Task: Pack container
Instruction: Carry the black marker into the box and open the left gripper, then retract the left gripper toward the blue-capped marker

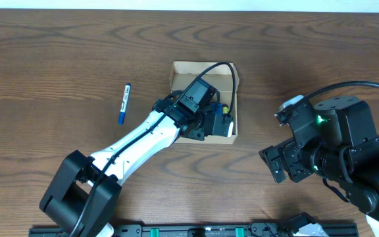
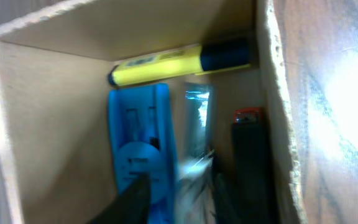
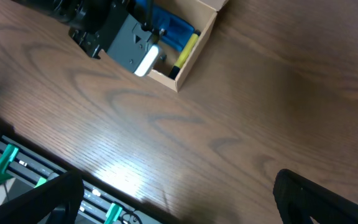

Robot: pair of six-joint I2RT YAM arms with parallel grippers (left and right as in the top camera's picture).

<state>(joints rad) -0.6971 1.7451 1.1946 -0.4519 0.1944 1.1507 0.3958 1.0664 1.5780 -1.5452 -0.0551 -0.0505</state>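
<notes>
Closest to you in the right wrist view, the right gripper (image 3: pixel 176 186) has its two dark fingers (image 3: pixel 42 196) set wide apart at the bottom corners, with bare wood and part of a metal rail between them. The right arm (image 1: pixel 328 148) sits over the near right part of the table (image 1: pixel 58 52), well apart from the box. On your other side, the left arm (image 1: pixel 137 141) rises from the near left edge and stretches diagonally to the middle of the table, where its end reaches down into the container (image 1: pixel 176 74). The container stands open at the centre of the table, a little toward the far side. In the left wrist view, the left gripper (image 2: pixel 179 208) is inside the cardboard walls. Its fingertips show as blurred dark shapes low in the frame, with the edge of a blue stapler (image 2: pixel 140 149) and something pale and shiny between them. You cannot tell from this whether they pinch anything or merely stand apart. Beside the stapler, toward the box wall, a black item with a red tip (image 2: pixel 248 155) lies lengthwise. Past both, a yellow highlighter (image 2: pixel 173 62) with a dark cap lies across the far wall. Out on the wood, left of the container and apart from it, lies a blue pen (image 1: pixel 124 104).
</notes>
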